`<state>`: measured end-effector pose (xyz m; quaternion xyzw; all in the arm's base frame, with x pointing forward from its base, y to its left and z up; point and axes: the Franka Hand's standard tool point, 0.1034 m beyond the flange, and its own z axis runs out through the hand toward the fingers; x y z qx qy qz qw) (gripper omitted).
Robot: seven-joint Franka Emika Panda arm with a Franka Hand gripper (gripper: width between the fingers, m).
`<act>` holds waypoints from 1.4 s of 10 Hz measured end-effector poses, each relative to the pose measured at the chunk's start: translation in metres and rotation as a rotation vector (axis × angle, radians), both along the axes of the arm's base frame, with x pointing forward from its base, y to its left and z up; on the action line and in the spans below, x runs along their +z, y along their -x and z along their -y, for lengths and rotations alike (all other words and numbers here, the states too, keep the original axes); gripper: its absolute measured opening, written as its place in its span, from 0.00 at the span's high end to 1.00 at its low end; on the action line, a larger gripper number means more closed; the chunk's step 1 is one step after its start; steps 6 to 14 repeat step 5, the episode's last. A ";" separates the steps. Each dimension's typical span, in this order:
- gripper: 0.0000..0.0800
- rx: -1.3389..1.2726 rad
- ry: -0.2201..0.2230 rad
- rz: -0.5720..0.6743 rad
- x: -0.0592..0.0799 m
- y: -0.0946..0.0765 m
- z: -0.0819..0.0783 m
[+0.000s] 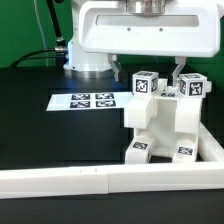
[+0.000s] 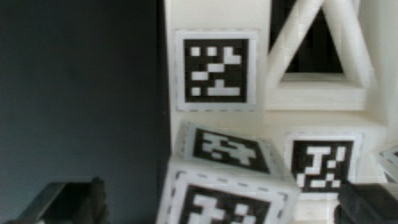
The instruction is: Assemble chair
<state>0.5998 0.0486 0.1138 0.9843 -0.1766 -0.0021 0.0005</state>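
Gripper (image 1: 168, 70) is seen spread wide above the chair (image 1: 165, 118), nothing apparently held, though the fingers are poorly resolved. Chair is set against the rail (image 1: 60, 180), beside the marker board (image 1: 85, 101). Careless descent could topple it.

chair (image 2: 267, 110): blurred in wrist view, cropped at the frame edges
fingers (image 1: 178, 70): mostly visible above the chair's top cubes

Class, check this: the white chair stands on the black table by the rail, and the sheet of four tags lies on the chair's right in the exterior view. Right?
Wrong side. In the exterior view the sheet lies to the chair's left. The chair does stand on the black table by the rail.
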 end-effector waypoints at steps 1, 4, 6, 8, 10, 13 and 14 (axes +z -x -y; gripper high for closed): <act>0.19 0.027 0.000 -0.001 0.000 0.000 0.001; 0.19 0.022 0.000 -0.002 -0.001 0.000 0.001; 0.19 0.022 0.000 -0.002 -0.001 0.000 0.001; 0.19 0.022 0.000 -0.002 -0.001 0.000 0.001; 0.19 0.022 0.000 -0.002 -0.001 0.000 0.001; 0.19 0.022 0.000 -0.002 -0.001 0.000 0.001; 0.19 0.022 0.000 -0.002 -0.001 0.000 0.001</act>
